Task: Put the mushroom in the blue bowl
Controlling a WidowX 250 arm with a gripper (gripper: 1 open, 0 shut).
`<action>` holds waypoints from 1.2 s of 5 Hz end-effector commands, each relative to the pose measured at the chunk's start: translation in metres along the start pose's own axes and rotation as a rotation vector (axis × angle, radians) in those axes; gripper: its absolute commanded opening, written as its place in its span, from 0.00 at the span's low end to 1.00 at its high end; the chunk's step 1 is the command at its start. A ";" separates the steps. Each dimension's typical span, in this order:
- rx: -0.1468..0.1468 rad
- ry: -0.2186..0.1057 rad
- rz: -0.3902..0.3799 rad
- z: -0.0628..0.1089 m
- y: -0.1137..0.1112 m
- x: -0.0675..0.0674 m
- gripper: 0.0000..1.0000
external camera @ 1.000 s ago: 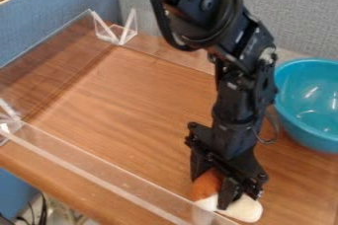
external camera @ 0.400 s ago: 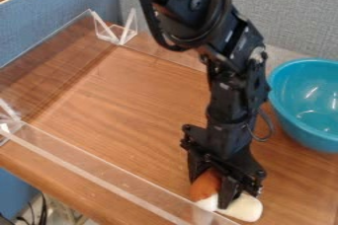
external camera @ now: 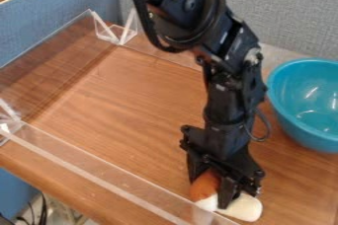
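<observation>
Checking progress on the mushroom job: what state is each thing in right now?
Gripper: pointing down at the table's near edge, jaws partly closed around the mushroom.
Mushroom: on the table, lying between the jaws, not lifted.
Bowl: upright at the right, empty as far as its inside shows.
Clear wall: standing along the table's near edge.

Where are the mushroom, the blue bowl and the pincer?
mushroom (external camera: 235, 205), camera view, on the cream stem at the bottom edge.
blue bowl (external camera: 301, 79), camera view, on the inner wall at right.
pincer (external camera: 224, 190), camera view, between the fingertips, over the mushroom.
</observation>
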State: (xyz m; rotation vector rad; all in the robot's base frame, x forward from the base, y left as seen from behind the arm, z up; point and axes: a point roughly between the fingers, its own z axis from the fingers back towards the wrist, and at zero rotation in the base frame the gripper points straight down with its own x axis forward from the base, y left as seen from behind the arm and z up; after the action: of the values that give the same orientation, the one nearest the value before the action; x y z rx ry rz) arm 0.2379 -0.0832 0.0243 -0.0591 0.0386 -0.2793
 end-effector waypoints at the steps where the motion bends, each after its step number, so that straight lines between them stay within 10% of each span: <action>1: 0.003 -0.024 0.035 0.004 0.008 0.004 0.00; 4: 0.004 -0.034 0.010 0.013 0.018 0.012 0.00; 6: 0.009 -0.136 0.025 0.069 0.018 0.027 0.00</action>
State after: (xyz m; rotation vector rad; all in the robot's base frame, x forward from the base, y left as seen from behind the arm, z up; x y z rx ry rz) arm 0.2643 -0.0694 0.0737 -0.0627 -0.0322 -0.2540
